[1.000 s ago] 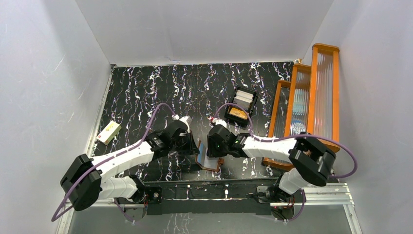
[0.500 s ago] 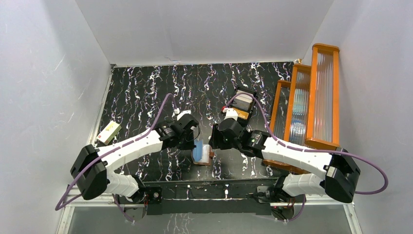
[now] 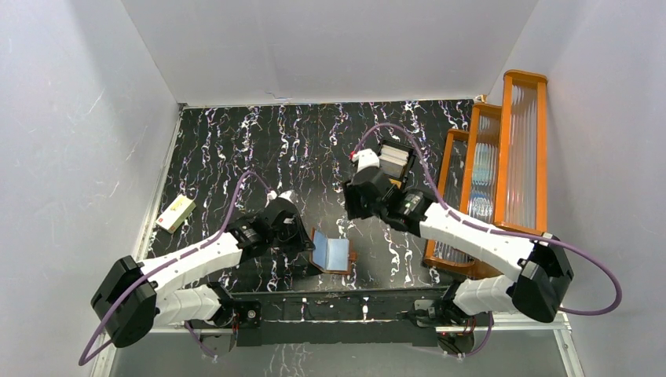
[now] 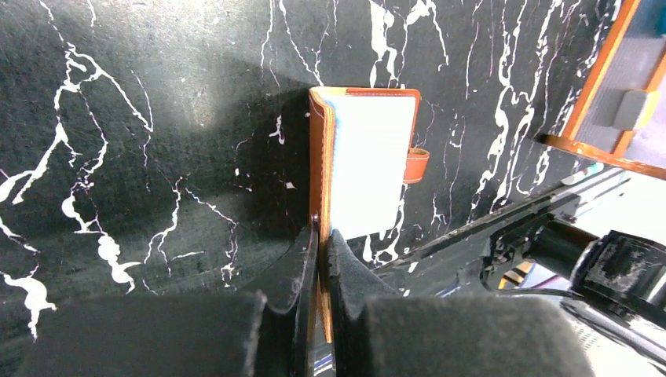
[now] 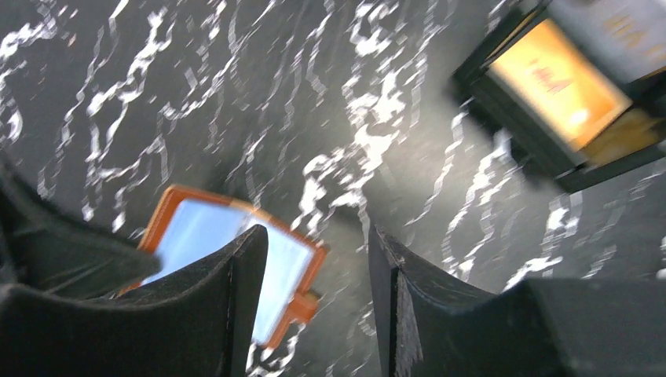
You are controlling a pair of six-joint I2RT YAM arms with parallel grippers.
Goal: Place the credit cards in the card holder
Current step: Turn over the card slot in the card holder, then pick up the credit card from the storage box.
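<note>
Two cards (image 5: 559, 82) at least sit in tray (image 5: 550, 169), yours to move | holder (image 3: 330, 253) lies open on tabletop (image 3: 236, 149), pale-blue inside, card or pocket you can't tell | left pincer (image 4: 320, 232) pinches its leather edge | right pincer (image 5: 316, 236) spread, empty, near tray

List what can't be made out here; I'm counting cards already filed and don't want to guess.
- Left wrist view: glare whitens the card holder; card inside or bare pocket, unclear.
- Top view: the credit cards in the black tray are tiny, partly under the right arm; right wrist view blurs and crops them. Count unreadable.
- Top view: cream box print too small.
</note>
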